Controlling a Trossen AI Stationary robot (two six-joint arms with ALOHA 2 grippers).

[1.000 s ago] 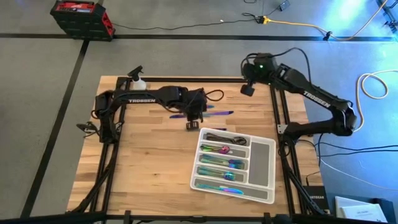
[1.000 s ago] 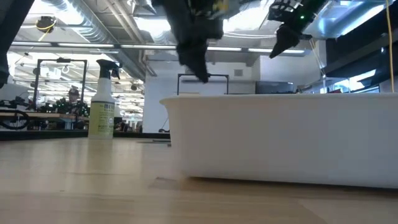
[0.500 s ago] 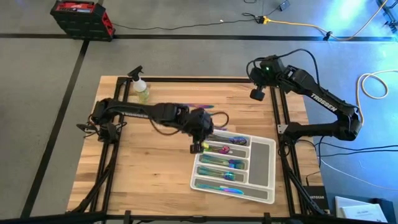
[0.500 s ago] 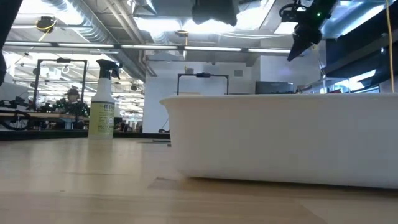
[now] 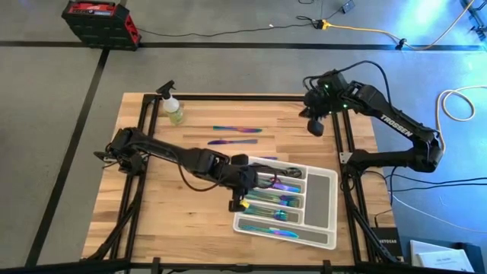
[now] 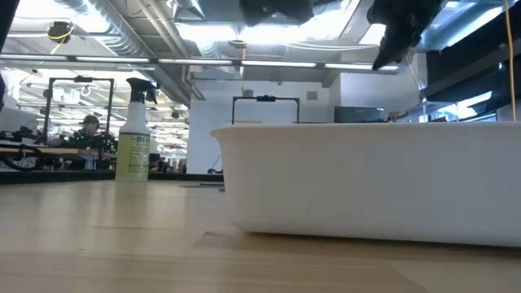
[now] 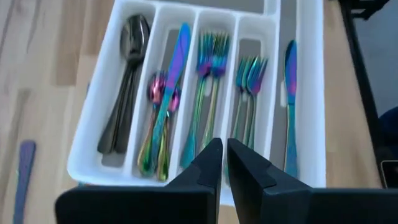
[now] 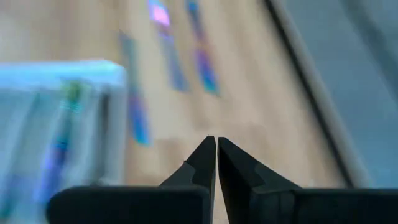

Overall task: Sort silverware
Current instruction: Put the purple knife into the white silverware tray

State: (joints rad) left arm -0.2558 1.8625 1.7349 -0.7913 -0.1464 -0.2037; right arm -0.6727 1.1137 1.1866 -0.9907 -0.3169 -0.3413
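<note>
The white tray lies at the table's near right. It holds sorted silverware: dark spoons, iridescent spoons with a knife on top, forks and a knife. Three iridescent pieces lie loose on the wood beyond it. My left gripper hangs shut above the tray's left end, pointing down at a slant, nothing between its fingers. My right gripper is shut and hangs over the table's far right corner.
A yellow-green spray bottle stands at the far left corner. In the low view the tray's white wall fills the near right. Bare wood lies left of the tray and along the near edge.
My left gripper has swung from the loose pieces at the table's far middle toward the near right, and now hangs over the tray's left end. My right gripper has tipped further down and shifted a little toward the near edge.
</note>
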